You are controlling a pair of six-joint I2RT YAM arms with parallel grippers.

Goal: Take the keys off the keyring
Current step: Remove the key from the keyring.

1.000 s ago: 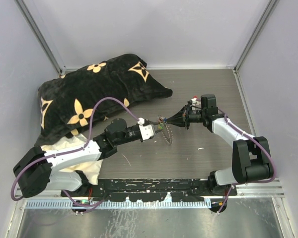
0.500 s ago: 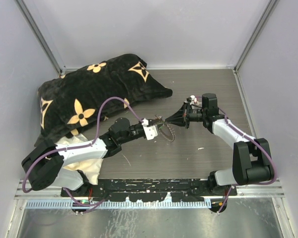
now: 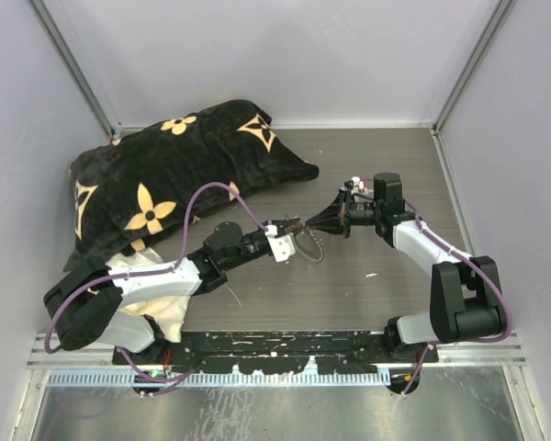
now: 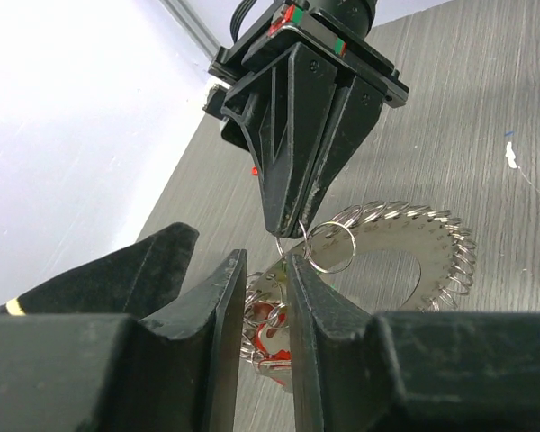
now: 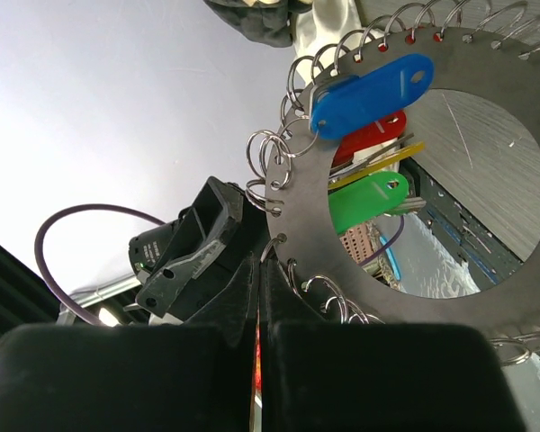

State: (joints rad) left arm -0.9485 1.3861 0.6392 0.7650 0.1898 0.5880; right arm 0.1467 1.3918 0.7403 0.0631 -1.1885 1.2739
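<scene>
Both grippers are found tip to tip above the middle of the table (image 3: 349,294). The keyring (image 4: 436,261) is clenched at its rim by the right gripper (image 4: 283,225). The keys (image 4: 268,328) hang below, in the narrow gap of the nearer left gripper (image 4: 265,265); whether they are grasped cannot be told.

The right gripper (image 5: 258,277) has its two black fingers pressed together on a small wire loop at the edge of the keyring (image 5: 306,225), a flat grey ring lined with wire loops. Blue, red, yellow and green keys (image 5: 369,94) hang across its opening. The left gripper (image 5: 193,256) sits just behind, trailing a purple cable (image 5: 63,225).
</scene>
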